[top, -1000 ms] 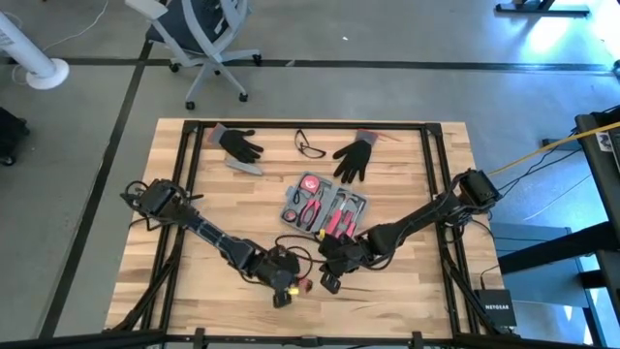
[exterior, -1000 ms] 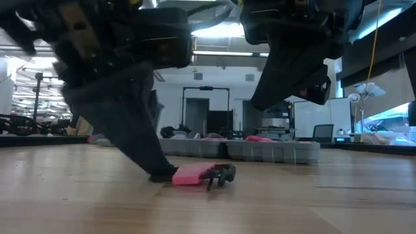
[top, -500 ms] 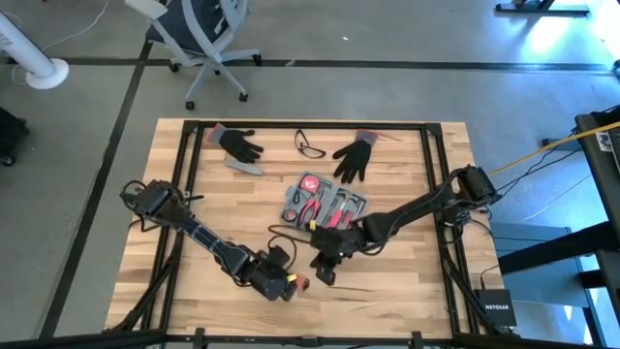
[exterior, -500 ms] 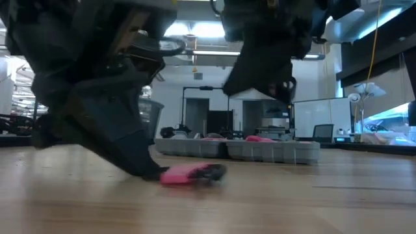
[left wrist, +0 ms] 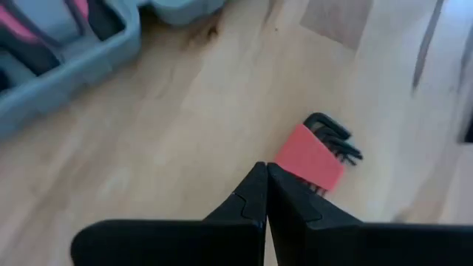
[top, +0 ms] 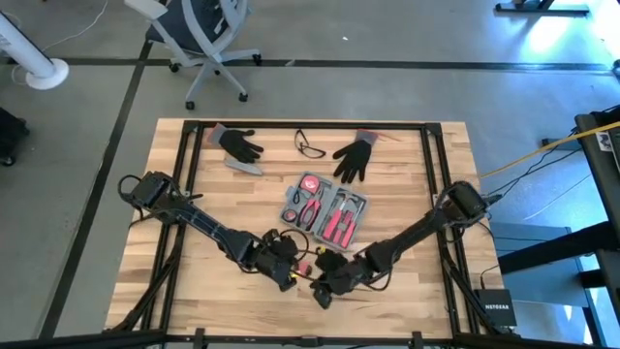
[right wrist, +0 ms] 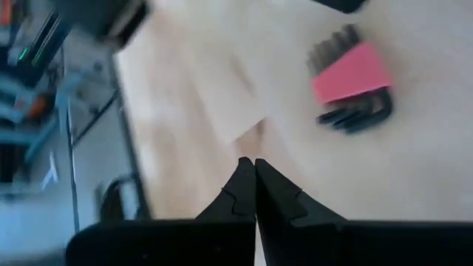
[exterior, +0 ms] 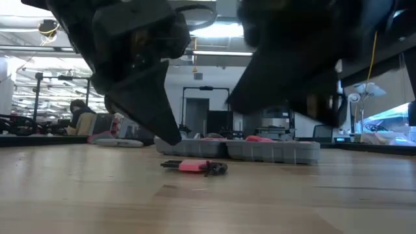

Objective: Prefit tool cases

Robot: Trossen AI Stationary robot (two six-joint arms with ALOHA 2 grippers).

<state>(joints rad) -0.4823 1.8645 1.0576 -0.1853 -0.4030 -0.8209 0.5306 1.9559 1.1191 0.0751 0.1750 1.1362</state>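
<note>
High view: blue-grey tool case (top: 325,210) open mid-bench (top: 407,184), tools inside. Nearer the front edge, left gripper (top: 288,273) and right gripper (top: 323,291), both pressed shut, empty, flanking a red hex-key set (top: 304,267).

Both arms are dark, nearly black, built of slim straight links joined by bulkier rounded joint housings. The left arm (top: 199,225) has a blocky shoulder housing near the left rail of the wooden table (top: 407,184), with thin black cables looping beside it; the right arm (top: 412,236) has a like housing near the table's right rail. Each wrist ends in a chunky black body. The left gripper (left wrist: 264,193) shows two matte black wedge-shaped fingers with stepped inner edges, tapering to a point; the right gripper (right wrist: 254,191) looks the same. A small yellow mark seems to sit on the left wrist.
</note>
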